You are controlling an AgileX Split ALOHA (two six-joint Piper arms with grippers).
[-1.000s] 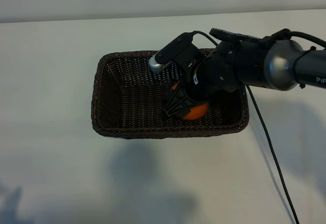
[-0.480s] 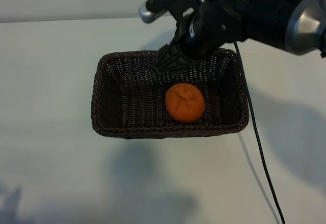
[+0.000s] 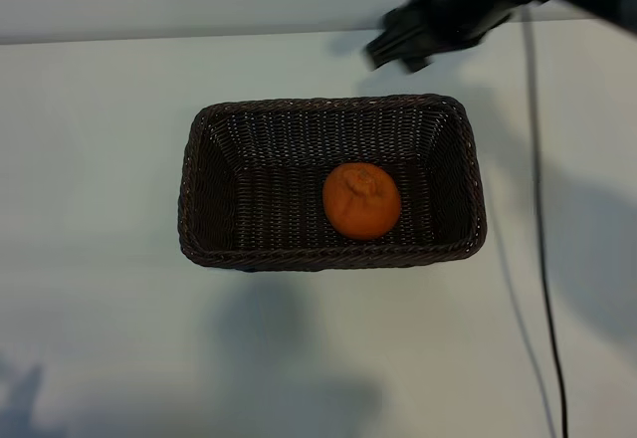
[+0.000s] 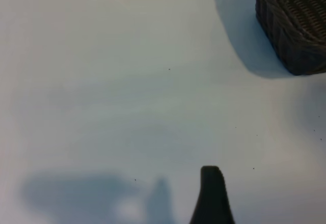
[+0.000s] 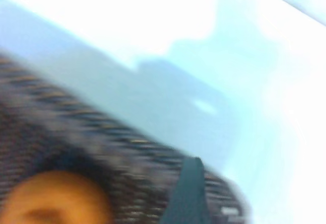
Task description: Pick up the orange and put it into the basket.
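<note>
From my left wrist I count one finger of my left gripper, a dark tip high over the table, with no second finger in sight; those jaws stand apart and hold nothing, and one corner of the basket lies well off across the bare surface. From my right wrist I also count a single finger, a dark blade crossing in front of the basket's braided rim, and past it a blurred patch of the orange low inside the weave. Whether my right jaws stand apart or together I cannot tell. From the outside camera there is one basket, dark brown and rectangular, resting on the white table, and one orange sitting on its floor, right of the middle and nearer the front wall than the back. Nothing covers the fruit. One black cable hangs down the right side, clear of the basket. Farthest off, my right gripper hovers above the table beyond the basket's back right corner, touching neither basket nor orange.
</note>
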